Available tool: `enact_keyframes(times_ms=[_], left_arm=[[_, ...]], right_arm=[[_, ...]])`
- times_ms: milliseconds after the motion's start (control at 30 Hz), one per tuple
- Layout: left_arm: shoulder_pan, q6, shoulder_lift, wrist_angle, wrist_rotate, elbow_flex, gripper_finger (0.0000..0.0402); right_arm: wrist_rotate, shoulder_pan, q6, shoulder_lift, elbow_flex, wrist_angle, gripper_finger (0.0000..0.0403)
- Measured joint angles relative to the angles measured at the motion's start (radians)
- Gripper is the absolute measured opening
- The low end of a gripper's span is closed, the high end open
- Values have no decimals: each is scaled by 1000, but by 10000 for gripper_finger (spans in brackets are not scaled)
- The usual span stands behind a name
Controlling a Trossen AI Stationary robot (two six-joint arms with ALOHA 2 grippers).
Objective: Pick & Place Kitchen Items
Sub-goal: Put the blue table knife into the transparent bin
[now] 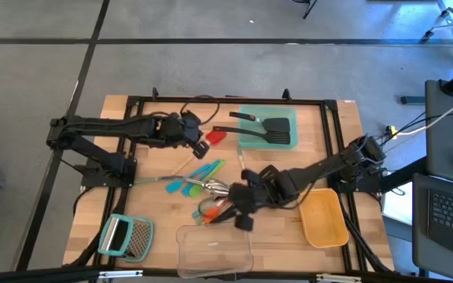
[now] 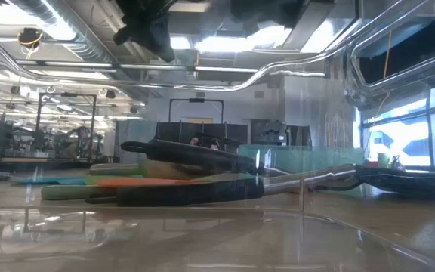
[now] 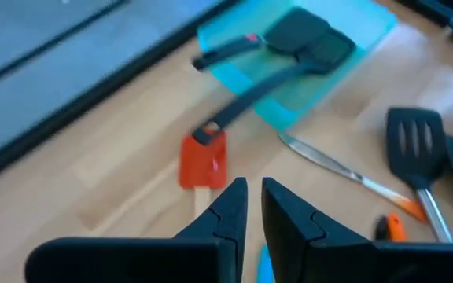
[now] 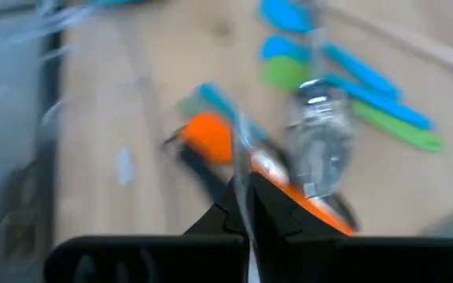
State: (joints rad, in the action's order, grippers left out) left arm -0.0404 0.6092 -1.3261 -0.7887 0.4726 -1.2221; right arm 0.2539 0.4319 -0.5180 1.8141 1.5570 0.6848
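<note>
Several utensils lie in a pile (image 1: 203,185) mid-table: teal tools (image 4: 352,67), a green one (image 4: 399,130), an orange one (image 4: 207,135), a shiny silver spoon (image 4: 317,149) and a black slotted spatula (image 3: 415,137). A red spatula (image 3: 203,161) with a wooden handle lies apart, toward the far left. Two black spatulas (image 1: 278,130) lie in the teal container (image 1: 278,112). My left gripper (image 3: 250,200) is shut and empty above the red spatula's handle. My right gripper (image 4: 246,196) is shut above the pile's near side (image 1: 241,216), and I see nothing in it.
A yellow container (image 1: 325,220) stands at the near right, a clear one (image 1: 215,250) at the near edge and a flat grater with a teal handle (image 1: 128,236) at the near left. Black frame rails (image 1: 211,101) border the table.
</note>
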Motion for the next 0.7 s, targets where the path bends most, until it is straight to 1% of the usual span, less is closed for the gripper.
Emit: enact_keyframes(times_ms=[67,200,300,367,467,567,633,700], left_arm=[[7,-8,0,-6,-11,1,28],[20,-9,0,-12,-109,1,22],[43,-4,0,-56,-155,3,16],[63,8,0,-79,-179,17,12],[90,24,0,-107,-255,57,6],[129,0,-6,-28,-343,146,2],[155,-34,-7,57,-400,219,2],[171,-35,-7,131,-446,280,4]], right_arm=[[25,-2,-35,-2,2,3,0],[20,0,-52,7,2,21,0],[38,-10,-52,13,3,21,0],[40,-17,-52,22,3,20,0],[33,-20,-50,29,3,37,0],[3,-31,-37,55,5,39,0],[-54,-45,-32,85,3,48,0],[-129,-57,-8,116,3,40,0]])
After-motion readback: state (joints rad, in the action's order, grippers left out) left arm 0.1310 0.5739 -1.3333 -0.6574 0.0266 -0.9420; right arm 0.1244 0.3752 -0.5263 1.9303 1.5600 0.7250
